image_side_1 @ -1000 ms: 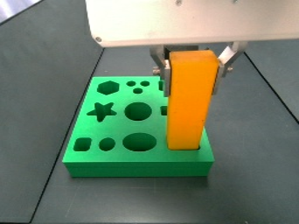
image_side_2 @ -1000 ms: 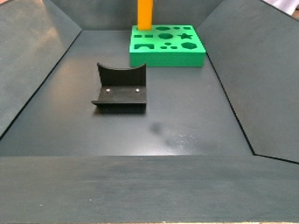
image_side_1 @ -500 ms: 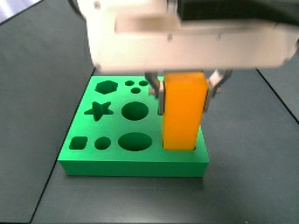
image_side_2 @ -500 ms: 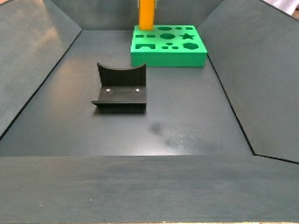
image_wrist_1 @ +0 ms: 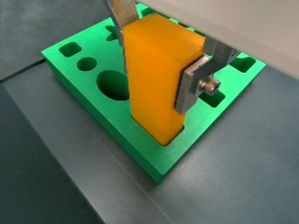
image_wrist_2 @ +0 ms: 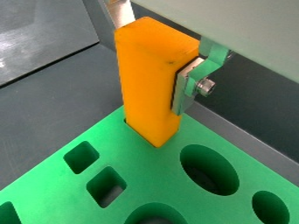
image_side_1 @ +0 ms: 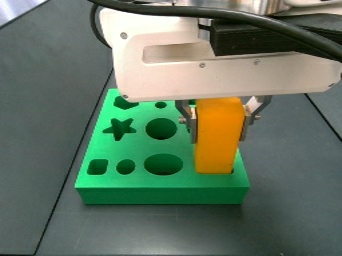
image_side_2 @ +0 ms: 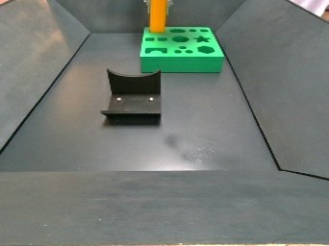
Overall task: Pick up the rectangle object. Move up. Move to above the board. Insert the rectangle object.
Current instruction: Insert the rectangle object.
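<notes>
The tall plain orange block of oblong cross-section, the rectangle object, stood upright with its lower end at a corner region of the flat bright green slab with cut-out holes, the board. In both wrist views the block's foot sat in a hole of the board near its edge. The gripper was clamped on the upper part of the block, its flat silver fingers pressed against opposite faces, one plate fastened with a visible screw. In a side view the white gripper housing hung directly above the board. The board lay at the far end of the dark bench, the orange block rising from its corner. A dark L-shaped fixture stood well apart from the board, nearer the middle of the bench.
</notes>
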